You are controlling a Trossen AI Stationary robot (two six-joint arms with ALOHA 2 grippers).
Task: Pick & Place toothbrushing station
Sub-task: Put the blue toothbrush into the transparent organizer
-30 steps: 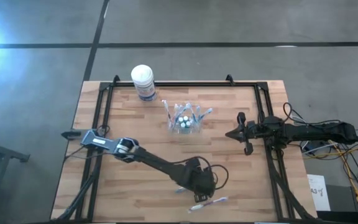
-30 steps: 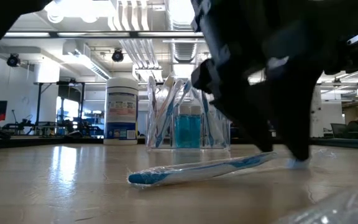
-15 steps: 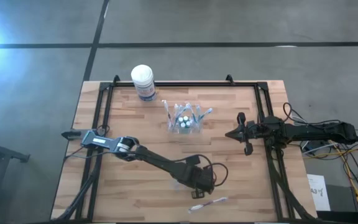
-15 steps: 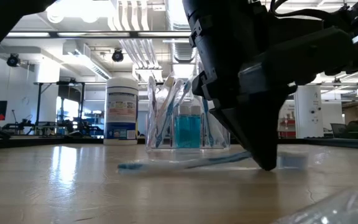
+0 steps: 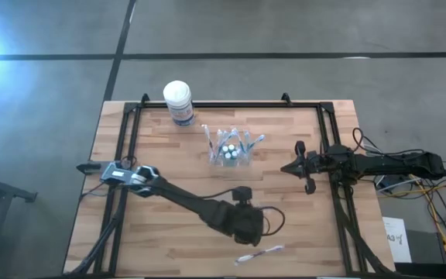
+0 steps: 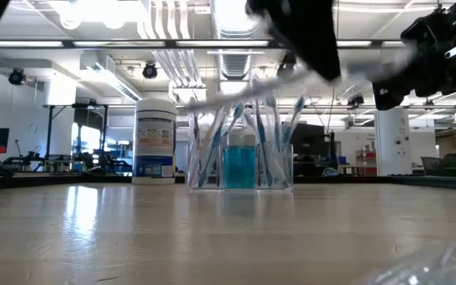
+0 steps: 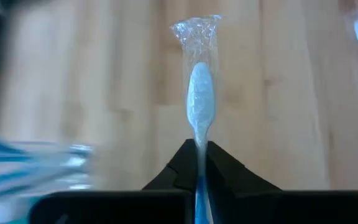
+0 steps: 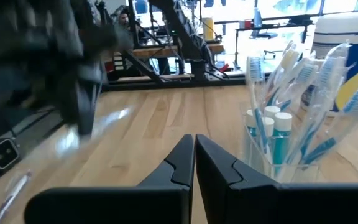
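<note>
Toothbrush (image 7: 200, 99), still in its clear wrap, sits pinched btwn my left gripper (image 7: 200, 163) fingers, lifted off the table (image 5: 169, 248) nr the front edge. Cup (image 5: 231, 152) w/ more brushes & tubes stands mid-table toward the back; another brush (image 5: 259, 253) lies by the front edge. Right gripper (image 5: 297, 166) waits at right side, jaws closed on nothing.

A small clear plastic cup (image 5: 231, 150) is standing upright toward the back of the wooden table, near its middle. It is holding several slim blue-and-white toothbrushes (image 6: 212, 142) in clear wrappers, leaning outward, and four tiny white-capped tubes (image 8: 272, 134) with blue contents. One wrapped toothbrush (image 7: 199, 106) is being held off the table between the closed fingers of the left gripper (image 7: 201, 163), head pointing away from the wrist. Another wrapped toothbrush (image 5: 259, 253) is lying flat near the table's front edge.
</note>
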